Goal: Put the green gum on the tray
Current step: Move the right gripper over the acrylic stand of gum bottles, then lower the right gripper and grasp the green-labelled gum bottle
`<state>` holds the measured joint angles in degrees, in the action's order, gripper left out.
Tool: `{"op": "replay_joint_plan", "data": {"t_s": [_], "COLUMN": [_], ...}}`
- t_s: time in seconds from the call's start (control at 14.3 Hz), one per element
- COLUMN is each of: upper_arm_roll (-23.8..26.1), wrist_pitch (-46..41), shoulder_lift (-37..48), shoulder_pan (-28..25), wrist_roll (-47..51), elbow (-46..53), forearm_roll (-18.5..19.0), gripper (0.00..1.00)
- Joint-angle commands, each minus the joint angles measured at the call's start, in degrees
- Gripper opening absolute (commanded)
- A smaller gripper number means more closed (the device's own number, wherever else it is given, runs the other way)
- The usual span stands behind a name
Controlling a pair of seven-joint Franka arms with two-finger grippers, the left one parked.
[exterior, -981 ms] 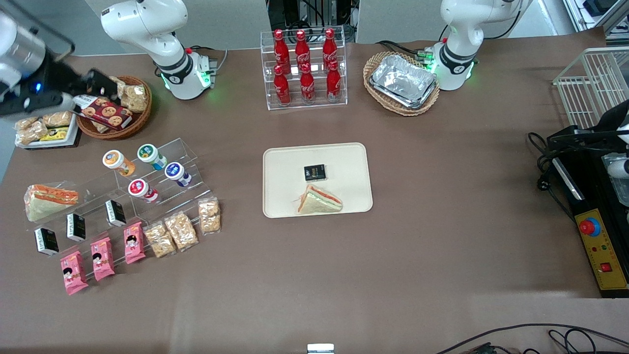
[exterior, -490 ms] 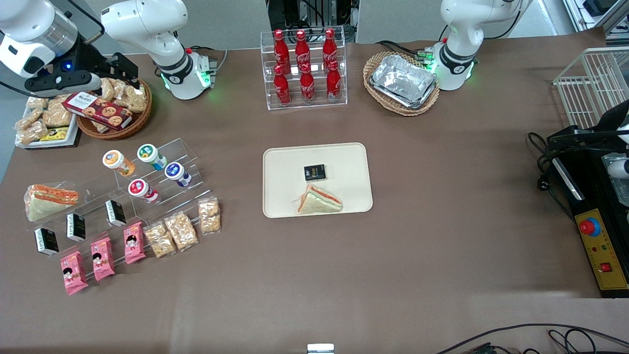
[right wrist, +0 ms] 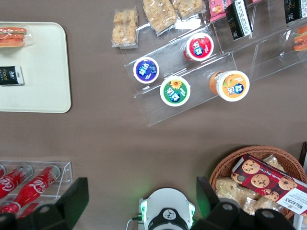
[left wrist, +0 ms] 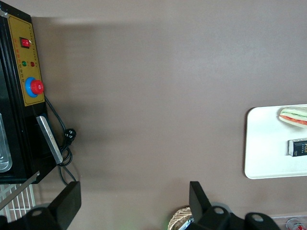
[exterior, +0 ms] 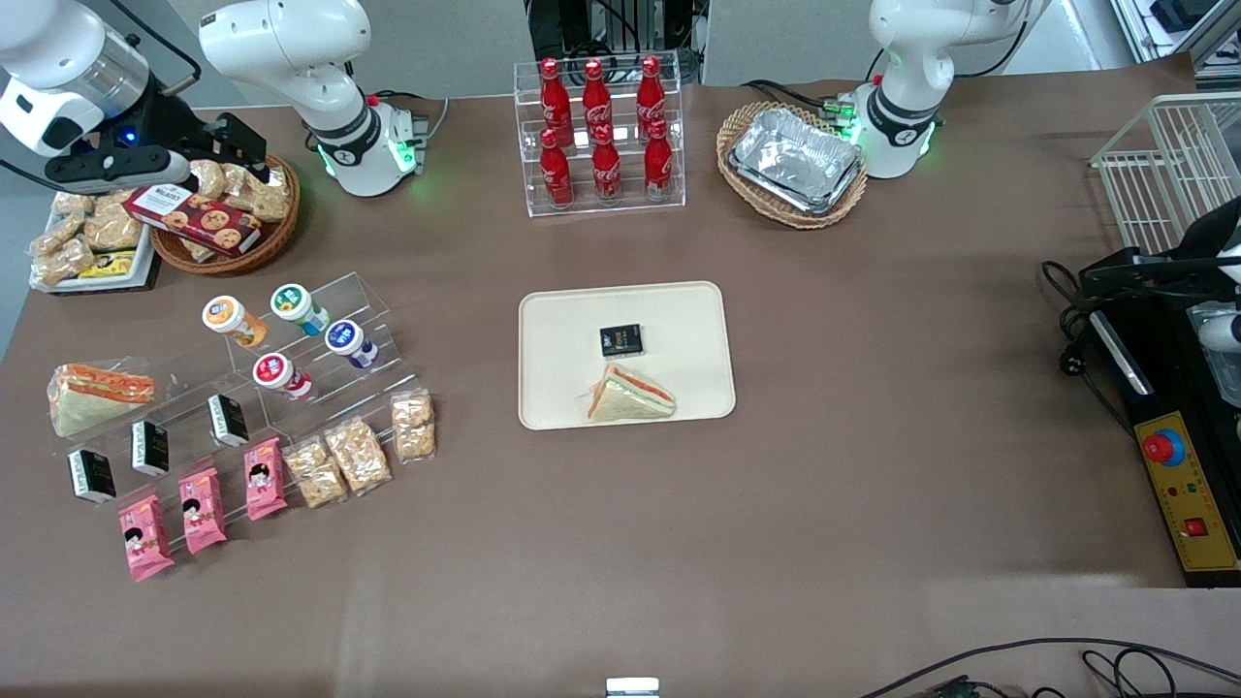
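Note:
The green gum [exterior: 291, 303] has a white lid with a green label and lies on the upper step of a clear acrylic rack [exterior: 320, 339], beside an orange bottle. It also shows in the right wrist view [right wrist: 175, 91]. The cream tray [exterior: 679, 310] sits mid-table and holds a black packet and a sandwich; it also shows in the right wrist view [right wrist: 43, 67] and the left wrist view [left wrist: 268, 143]. My right gripper [exterior: 218, 145] is open and empty. It hangs high above the wicker snack basket, farther from the front camera than the gum.
Blue [exterior: 346, 339], red [exterior: 276, 371] and orange [exterior: 228, 317] gum bottles share the rack. A wicker basket [exterior: 228, 208] holds a cookie box. Cola bottles [exterior: 601, 131] stand in a clear rack. Foil trays [exterior: 795, 160] lie in a basket. Snack packets [exterior: 339, 456] lie nearer the camera.
My right gripper has moved a little sideways and down, still above the wicker snack basket. In the last half second it barely moved. Nothing on the table has moved.

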<state>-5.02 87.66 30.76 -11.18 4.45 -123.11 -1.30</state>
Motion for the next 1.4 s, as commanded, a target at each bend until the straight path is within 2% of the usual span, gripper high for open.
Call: {"op": "replay_joint_plan", "data": {"t_s": [0.0,0.49,0.7,1.33], "upper_arm_roll": [0.28,0.10,-0.25,-0.34], "wrist_pitch": [3.83,18.84,24.91,35.64], "shoulder_lift": [2.38,-2.09,-3.60,-10.80], "shoulder_pan": [0.54,1.42,1.60,3.97], "wrist_roll": [-0.40,-0.49,-0.49,-0.49], "elbow": [-4.07,-14.08,-18.12,-22.26], "forearm_roll": [0.25,0.42,2.70,2.79], "gripper": [1.00,1.00,1.00,1.00]}}
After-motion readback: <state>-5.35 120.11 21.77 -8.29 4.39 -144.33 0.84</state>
